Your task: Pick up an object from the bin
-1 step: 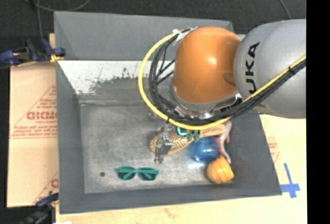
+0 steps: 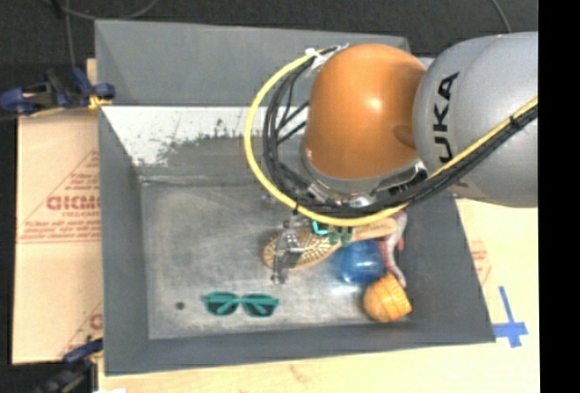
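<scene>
Jaws hang at the left end of a tan woven thing (image 2: 314, 248).

1. The arm (image 2: 489, 110) has a thick, rounded casing in pale silver-grey with a smooth, faintly shiny surface.
2. Bold black lettering (image 2: 446, 124) runs up the casing; the letters "UKA" are readable.
3. An orange cover (image 2: 362, 110) caps the wrist: a glossy, smooth dome with soft highlights on its upper side.
4. A thin yellow cable (image 2: 256, 110) curves in a wide loop round the cover's left side and crosses the grey casing on the right.
5. A bundle of black cables (image 2: 281, 124) lies just inside the yellow loop.
6. A silvery metal ring (image 2: 362, 196) rims the cover's lower edge.
7. The gripper (image 2: 283, 263) is small, grey and metallic.
</scene>
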`<state>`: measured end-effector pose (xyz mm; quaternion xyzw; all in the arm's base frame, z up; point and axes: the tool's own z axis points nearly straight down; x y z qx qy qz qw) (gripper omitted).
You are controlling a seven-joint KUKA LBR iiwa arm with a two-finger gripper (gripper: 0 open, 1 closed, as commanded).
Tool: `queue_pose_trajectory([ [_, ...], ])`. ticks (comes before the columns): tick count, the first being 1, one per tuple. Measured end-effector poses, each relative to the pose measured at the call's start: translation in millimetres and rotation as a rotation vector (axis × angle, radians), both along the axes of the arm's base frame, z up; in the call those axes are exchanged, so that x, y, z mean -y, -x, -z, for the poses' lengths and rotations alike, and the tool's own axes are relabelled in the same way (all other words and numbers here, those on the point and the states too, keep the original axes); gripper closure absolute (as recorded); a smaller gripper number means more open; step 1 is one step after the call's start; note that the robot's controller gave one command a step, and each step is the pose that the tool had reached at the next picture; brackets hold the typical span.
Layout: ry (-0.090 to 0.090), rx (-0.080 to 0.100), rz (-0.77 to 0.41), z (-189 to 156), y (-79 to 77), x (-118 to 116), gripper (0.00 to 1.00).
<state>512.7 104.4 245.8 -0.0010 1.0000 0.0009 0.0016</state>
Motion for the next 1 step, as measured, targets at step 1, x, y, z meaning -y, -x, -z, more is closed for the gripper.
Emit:
queue_pose_trajectory([
  [1,0.001,0.007,-0.062,18.2,-1.3,-2.0,0.00],
])
